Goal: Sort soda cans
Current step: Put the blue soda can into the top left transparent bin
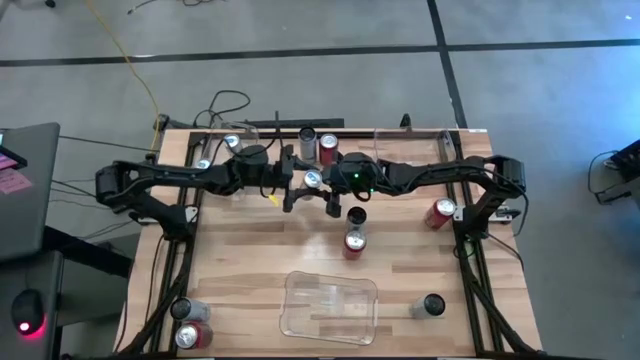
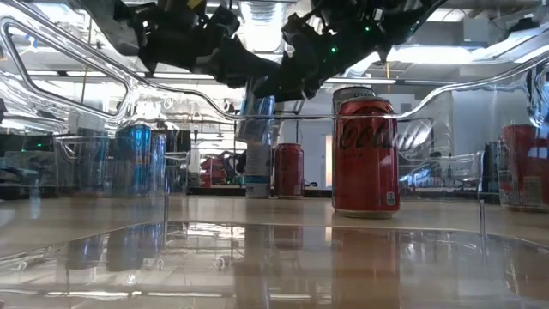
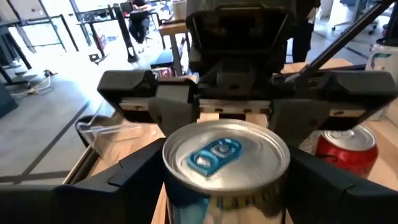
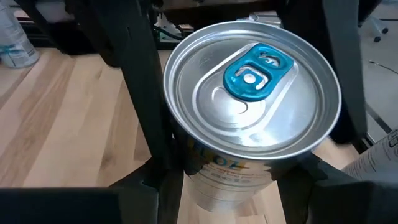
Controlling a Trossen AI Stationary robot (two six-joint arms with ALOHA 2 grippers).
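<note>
Item: silver-blue can (image 1: 313, 180), upright, long axis vertical, raised above the far-centre worktop (image 1: 250, 270). Left gripper (image 1: 297, 184) fingers still open around it from the left; right gripper (image 1: 327, 186) fingers clamped on it, from the right. Both arms equally near.

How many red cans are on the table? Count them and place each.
4 red cans: one at the back, one mid-table, one at the right edge, one front-left. The arms may hide others.

A clear plastic bin (image 1: 329, 305) sits near the front edge of the wooden tabletop (image 1: 250, 260); cables (image 1: 225, 105) trail behind.
</note>
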